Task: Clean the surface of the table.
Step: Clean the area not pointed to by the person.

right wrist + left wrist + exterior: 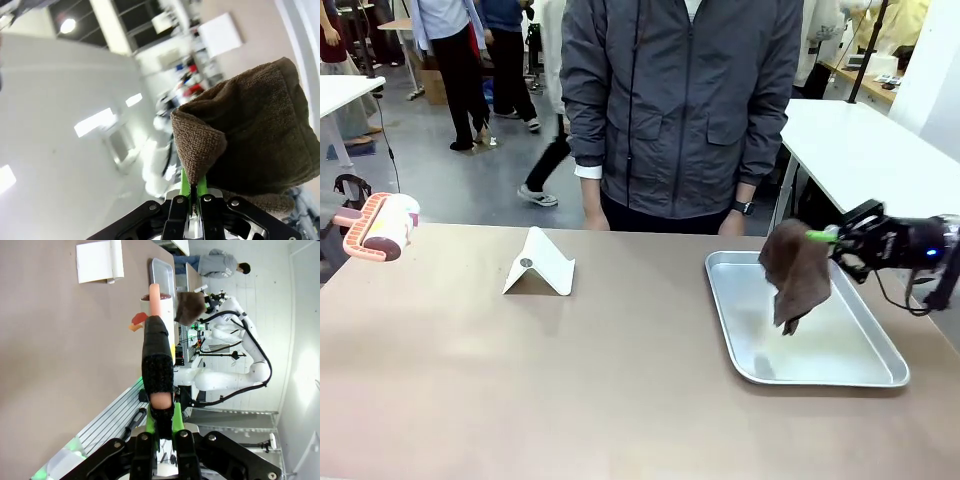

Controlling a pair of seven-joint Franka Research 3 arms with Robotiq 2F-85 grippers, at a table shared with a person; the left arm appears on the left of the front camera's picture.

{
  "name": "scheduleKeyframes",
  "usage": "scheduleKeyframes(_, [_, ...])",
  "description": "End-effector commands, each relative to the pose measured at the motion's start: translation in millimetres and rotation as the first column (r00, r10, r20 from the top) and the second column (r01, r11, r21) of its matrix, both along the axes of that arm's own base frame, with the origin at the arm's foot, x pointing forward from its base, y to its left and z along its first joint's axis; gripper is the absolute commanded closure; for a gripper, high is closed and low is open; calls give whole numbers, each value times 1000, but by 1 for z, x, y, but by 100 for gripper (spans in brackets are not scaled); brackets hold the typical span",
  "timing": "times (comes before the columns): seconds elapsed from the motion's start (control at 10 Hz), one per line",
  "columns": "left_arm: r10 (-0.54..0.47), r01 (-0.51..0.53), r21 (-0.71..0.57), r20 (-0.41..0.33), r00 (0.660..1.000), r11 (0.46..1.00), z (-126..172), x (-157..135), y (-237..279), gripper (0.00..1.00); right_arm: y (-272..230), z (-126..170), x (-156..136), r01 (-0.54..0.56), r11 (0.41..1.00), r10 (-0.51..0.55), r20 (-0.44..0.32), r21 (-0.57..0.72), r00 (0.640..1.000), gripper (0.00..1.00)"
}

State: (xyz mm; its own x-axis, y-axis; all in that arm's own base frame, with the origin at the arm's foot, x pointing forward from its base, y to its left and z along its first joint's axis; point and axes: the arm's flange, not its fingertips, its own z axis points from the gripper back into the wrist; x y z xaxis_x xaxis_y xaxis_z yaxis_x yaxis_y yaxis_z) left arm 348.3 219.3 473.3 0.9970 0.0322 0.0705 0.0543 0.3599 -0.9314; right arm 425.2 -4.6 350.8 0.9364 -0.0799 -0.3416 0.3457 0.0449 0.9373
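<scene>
The brownish-taupe table (520,370) spreads across the front view. At its far left edge a lint roller (380,226) with a pink frame hovers well above the top. In the left wrist view my left gripper (162,424) is shut on the roller's black-padded pink handle (156,357), which points away over the table (60,365). At the right, my right gripper (827,238) is shut on a brown cloth (798,272) that hangs over the silver tray (880,375). The right wrist view shows the cloth (250,140) pinched between the green pads of that gripper (192,189).
A white folded stand (540,265) sits on the table left of centre. A person in a grey jacket (680,110) stands at the far edge, hands down by the table. A white-topped table (870,140) lies behind the right arm.
</scene>
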Motion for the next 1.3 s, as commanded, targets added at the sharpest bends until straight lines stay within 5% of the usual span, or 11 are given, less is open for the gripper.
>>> scheduleKeyframes(0.0, [6, -6, -9, -8, 1000, 1000, 5, -1, -1, 86, 23, -15, 13, 4, 993, -11, -58, -118, 998, 96])
scheduleKeyframes(0.6, [6, -6, -9, -8, 1000, 1000, 5, -1, -1, 86, 56, -89, 35, -24, 924, -29, -134, -382, 991, 96])
scheduleKeyframes(1.2, [6, -6, -9, -8, 1000, 1000, 5, -1, -1, 86, 75, -81, 32, -61, 796, 124, 63, -603, 990, 96])
